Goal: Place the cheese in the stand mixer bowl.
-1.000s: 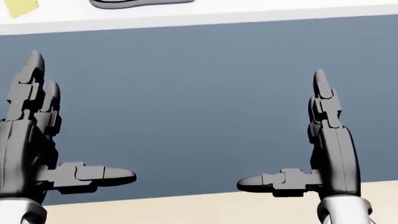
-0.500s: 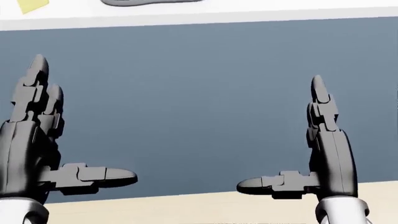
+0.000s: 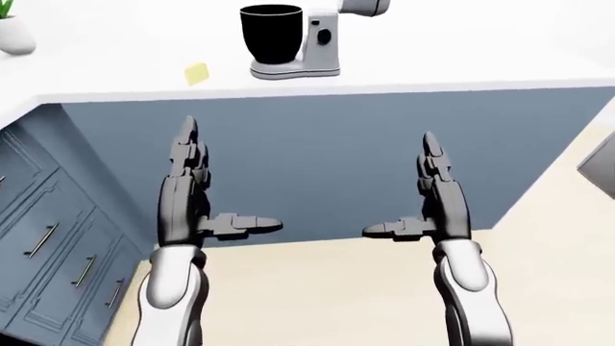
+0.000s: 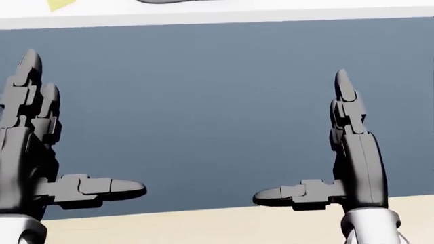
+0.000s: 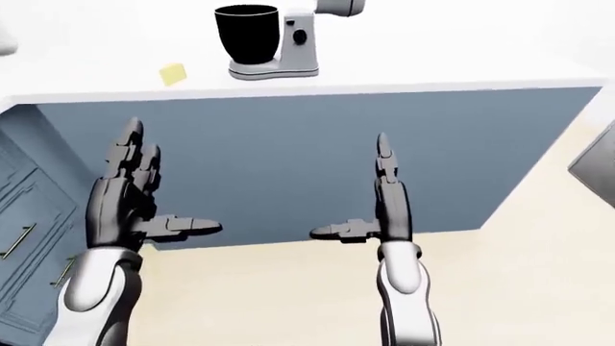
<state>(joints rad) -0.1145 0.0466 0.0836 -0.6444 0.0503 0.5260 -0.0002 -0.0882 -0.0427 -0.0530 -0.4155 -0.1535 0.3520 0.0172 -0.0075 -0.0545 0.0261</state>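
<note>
A small yellow piece of cheese point(image 3: 196, 73) lies on the white counter point(image 3: 432, 65), left of the stand mixer point(image 3: 322, 43). The mixer's black bowl point(image 3: 271, 33) stands upright and open on the mixer base. My left hand point(image 3: 207, 194) and right hand point(image 3: 423, 194) are both open and empty, fingers straight, thumbs pointing inward. They hang below the counter edge, against the blue-grey cabinet face point(image 3: 326, 158), well short of the cheese. In the head view only the cheese's corner point(image 4: 59, 4) shows at the top left.
Blue-grey drawers with bar handles point(image 3: 43, 241) run down the left. A potted plant point(image 3: 14, 32) stands on the counter at the top left. Beige floor point(image 3: 326, 288) lies below. A grey object point(image 3: 598, 166) shows at the right edge.
The head view has shifted slightly: the counter edge and cheese moved up and right, and both hands sit a little higher in the picture. Hands stay open.
</note>
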